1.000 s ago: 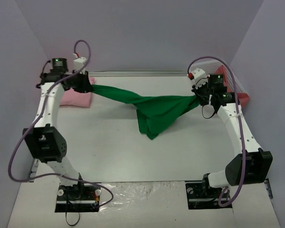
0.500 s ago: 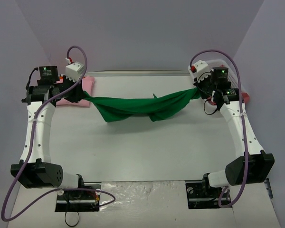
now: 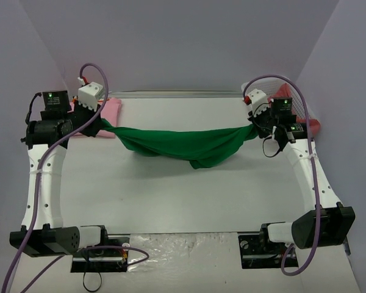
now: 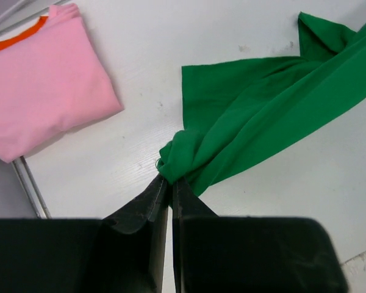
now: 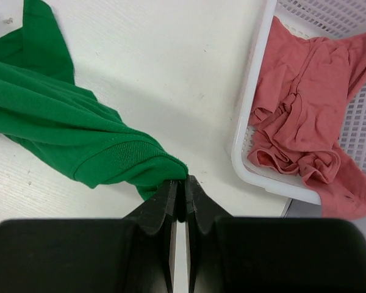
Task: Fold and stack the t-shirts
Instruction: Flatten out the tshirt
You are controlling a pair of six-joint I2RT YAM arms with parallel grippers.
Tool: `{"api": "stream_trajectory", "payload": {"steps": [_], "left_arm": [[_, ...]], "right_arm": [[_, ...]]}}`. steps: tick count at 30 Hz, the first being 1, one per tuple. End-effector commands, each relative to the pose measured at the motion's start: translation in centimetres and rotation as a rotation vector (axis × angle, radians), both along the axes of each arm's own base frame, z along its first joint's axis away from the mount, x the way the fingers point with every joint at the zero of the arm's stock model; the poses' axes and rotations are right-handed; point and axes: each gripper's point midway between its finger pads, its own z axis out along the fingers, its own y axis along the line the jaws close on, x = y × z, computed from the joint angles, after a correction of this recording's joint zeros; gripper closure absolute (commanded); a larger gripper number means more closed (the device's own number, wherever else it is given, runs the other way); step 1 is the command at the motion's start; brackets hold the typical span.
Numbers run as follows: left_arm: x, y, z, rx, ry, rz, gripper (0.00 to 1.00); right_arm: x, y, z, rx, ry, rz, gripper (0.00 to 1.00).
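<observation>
1. Fabric of the green t-shirt point(image 3: 183, 144) is hanging stretched between both grippers and sagging in the middle over the table point(image 3: 171, 195).
2. Left gripper point(image 4: 169, 183) is pinching one bunched end, its fingers closed tight on the cloth.
3. Right gripper point(image 5: 178, 183) is clamping the other end, near a sleeve hem.
4. Pink t-shirt point(image 4: 46, 79) is lying folded near the left gripper, on top of an orange t-shirt point(image 4: 18, 36).
5. Coral red t-shirt point(image 5: 305, 116) is lying crumpled in the white basket point(image 5: 256, 67).
</observation>
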Motion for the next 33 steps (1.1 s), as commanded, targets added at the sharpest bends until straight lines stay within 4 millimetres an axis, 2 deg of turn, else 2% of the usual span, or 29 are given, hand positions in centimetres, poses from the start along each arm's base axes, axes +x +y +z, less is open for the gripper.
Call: {"api": "stream_trajectory", "payload": {"steps": [1,5,6,9,11,13,16,18,25,29,31,33], "left_arm": [[0.4,1.9,2.5,0.016,-0.115,0.123,0.98],[0.7,3.0,5.0,0.005,-0.223,0.207,0.97],[1.1,3.3,5.8,0.001,-0.254,0.23,0.98],[1.2,4.0,8.1,-0.028,-0.341,0.298,0.98],[1.5,4.2,9.0,-0.05,-0.387,0.324,0.98],[1.9,4.2,9.2,-0.058,-0.383,0.33,0.98],[3.5,4.6,8.4,-0.046,-0.337,0.345,0.98],[4.4,4.8,8.3,-0.044,-0.342,0.349,0.98],[5.0,4.7,8.3,-0.046,-0.346,0.34,0.98],[4.1,4.8,9.1,-0.031,-0.374,0.34,0.97],[3.2,4.6,9.7,-0.03,-0.395,0.332,0.98],[2.3,4.3,10.1,-0.04,-0.409,0.319,0.98]], "right_arm": [[0.7,-0.3,2.4,0.006,-0.072,-0.01,1.0],[1.9,-0.5,5.4,0.002,-0.141,-0.025,1.0],[2.3,-0.5,6.9,0.004,-0.175,-0.025,1.0],[2.8,-0.5,9.6,0.012,-0.244,-0.034,1.0],[3.0,-0.6,12.0,0.025,-0.309,-0.046,1.0],[3.5,-0.7,14.0,0.037,-0.372,-0.063,1.0],[4.7,-1.5,15.6,0.032,-0.416,-0.114,1.0],[5.9,-1.8,15.6,0.024,-0.415,-0.138,1.0],[5.7,-1.5,16.1,0.041,-0.424,-0.125,1.0],[4.0,-1.5,16.8,0.052,-0.445,-0.125,1.0],[3.1,-1.5,16.3,0.056,-0.44,-0.127,1.0],[1.4,-1.3,17.3,0.076,-0.471,-0.119,1.0]]}}
